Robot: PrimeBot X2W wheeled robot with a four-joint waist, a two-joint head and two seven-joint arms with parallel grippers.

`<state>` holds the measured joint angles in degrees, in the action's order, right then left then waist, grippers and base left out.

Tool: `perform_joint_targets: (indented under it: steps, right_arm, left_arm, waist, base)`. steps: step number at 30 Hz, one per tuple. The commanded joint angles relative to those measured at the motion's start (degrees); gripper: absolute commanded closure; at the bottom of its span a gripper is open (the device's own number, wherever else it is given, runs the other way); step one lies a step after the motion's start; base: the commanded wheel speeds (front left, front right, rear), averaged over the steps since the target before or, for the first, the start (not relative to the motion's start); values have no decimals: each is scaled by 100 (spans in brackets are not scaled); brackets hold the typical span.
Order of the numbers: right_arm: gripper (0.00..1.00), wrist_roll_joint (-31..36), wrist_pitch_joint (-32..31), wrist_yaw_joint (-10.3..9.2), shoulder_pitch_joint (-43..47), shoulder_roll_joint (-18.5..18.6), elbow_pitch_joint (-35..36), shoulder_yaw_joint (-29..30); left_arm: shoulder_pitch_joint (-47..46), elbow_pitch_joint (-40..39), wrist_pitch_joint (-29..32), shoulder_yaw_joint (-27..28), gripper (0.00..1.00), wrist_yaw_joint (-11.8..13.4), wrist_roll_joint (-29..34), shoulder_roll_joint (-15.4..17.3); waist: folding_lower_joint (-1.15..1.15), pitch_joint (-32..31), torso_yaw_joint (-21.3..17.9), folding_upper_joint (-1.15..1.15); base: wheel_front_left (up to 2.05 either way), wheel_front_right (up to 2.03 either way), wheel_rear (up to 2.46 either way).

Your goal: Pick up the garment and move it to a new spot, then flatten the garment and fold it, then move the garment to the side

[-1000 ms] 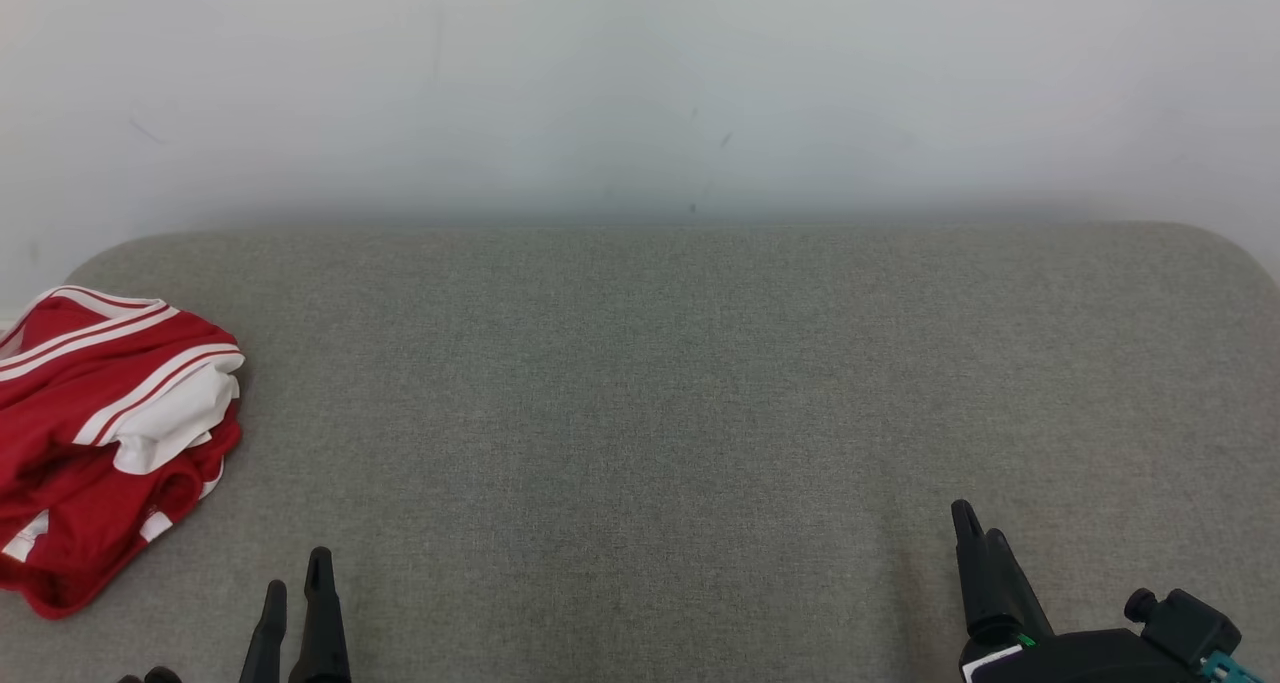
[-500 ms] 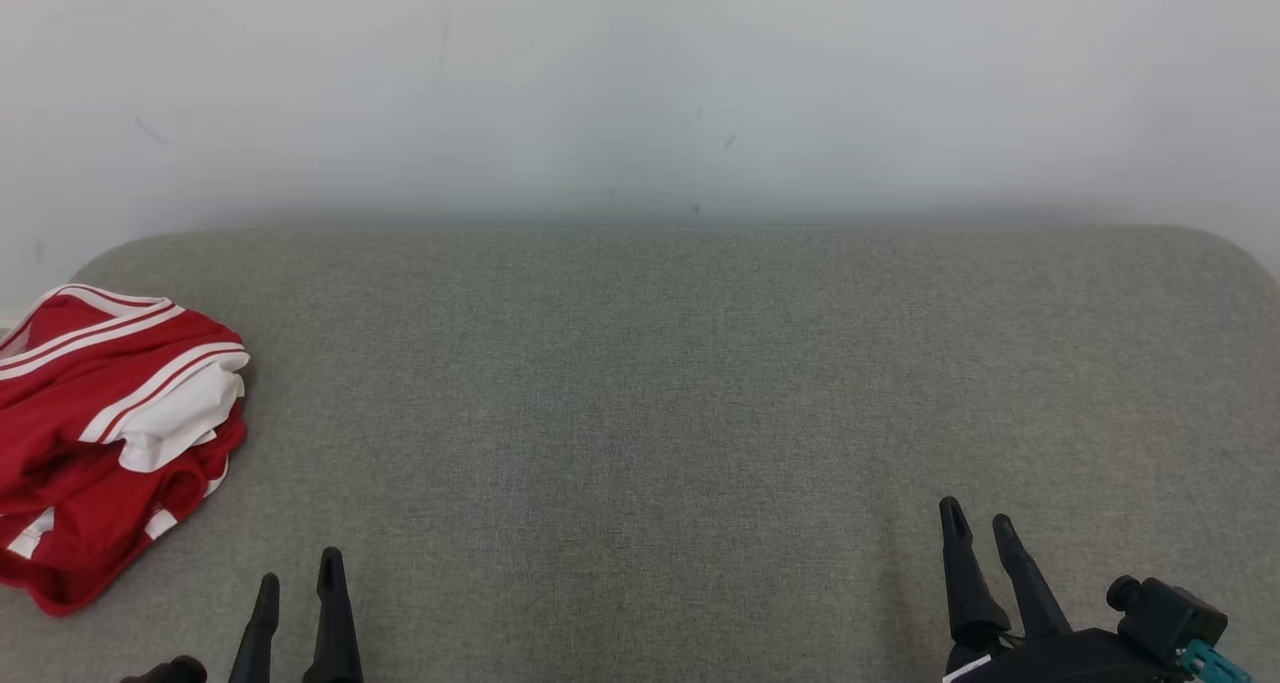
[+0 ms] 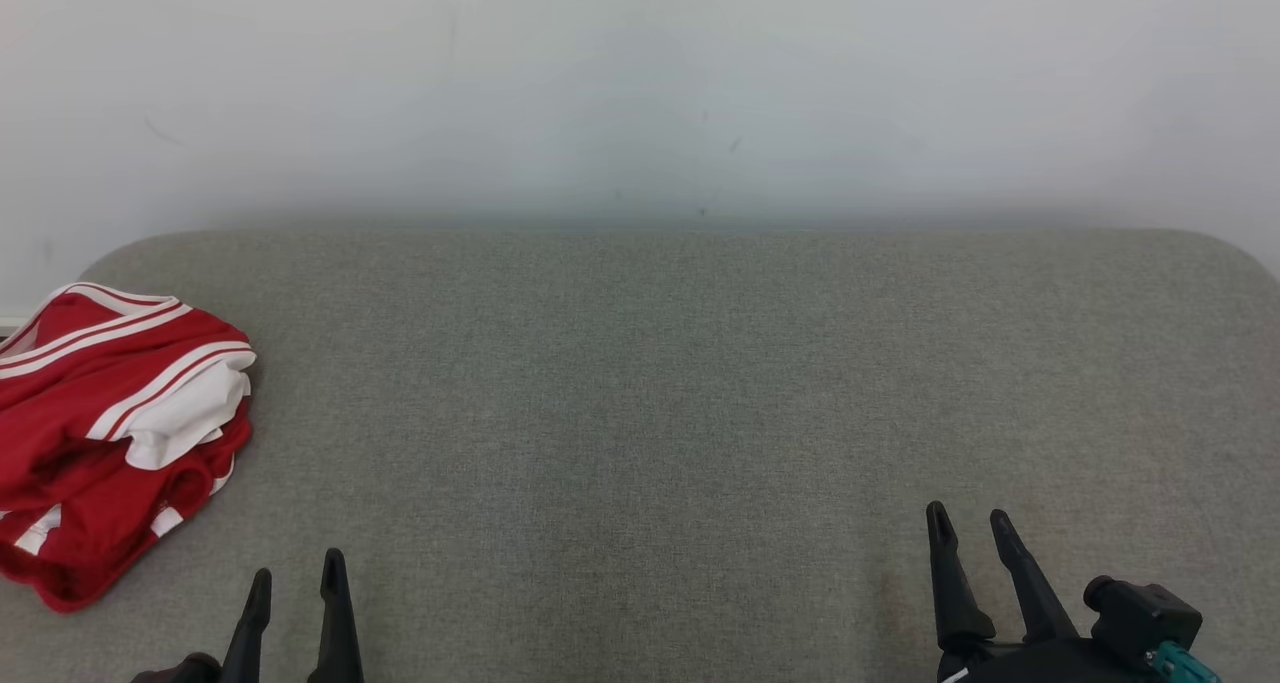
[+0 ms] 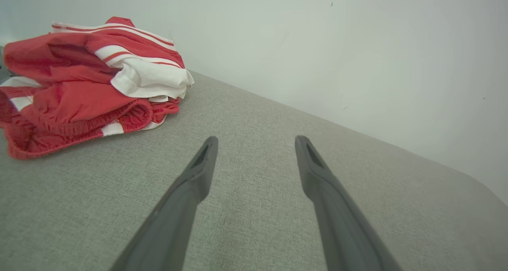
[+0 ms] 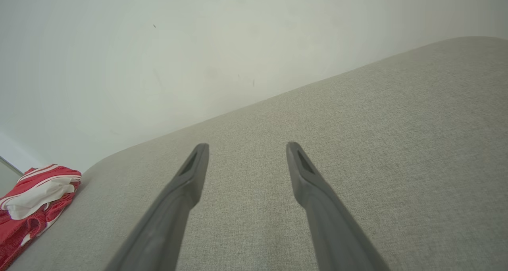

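Crumpled red and white garment [image 3: 110, 433] at the left edge of a grey fabric tabletop [image 3: 640, 413], left fingers [image 3: 335, 603] and right fingers [image 3: 950, 573] spread wide, empty, apart from it

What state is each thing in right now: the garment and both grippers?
garment: crumpled in a loose pile at the left end of the grey surface, not held.
left gripper: open, empty, near the garment but apart from it.
right gripper: open, empty, over the surface's right side.

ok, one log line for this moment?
garment: bunched, left edge of grey surface, no contact | left gripper: open, empty | right gripper: open, empty
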<state>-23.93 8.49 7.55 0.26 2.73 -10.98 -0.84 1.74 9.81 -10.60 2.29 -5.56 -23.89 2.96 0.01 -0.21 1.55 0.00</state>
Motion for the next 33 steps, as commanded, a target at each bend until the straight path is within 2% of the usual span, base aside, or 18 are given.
perform_joint_targets:
  steps: [1,33]
  right_arm:
    - [0,140,52,-7,-51,19,18,-22]
    - [0,1711,529,-11,-41,19,-199,-72]
  left_arm:
    - [-65,-18,-60,20,0,3,142,34]
    - [-97,183,-363,183,0,-34,1701,28]
  waist:
    - [0,1,8,0]
    - [-1,19,4,0]
  base:
    - [0,0,0]
    - [0,0,0]
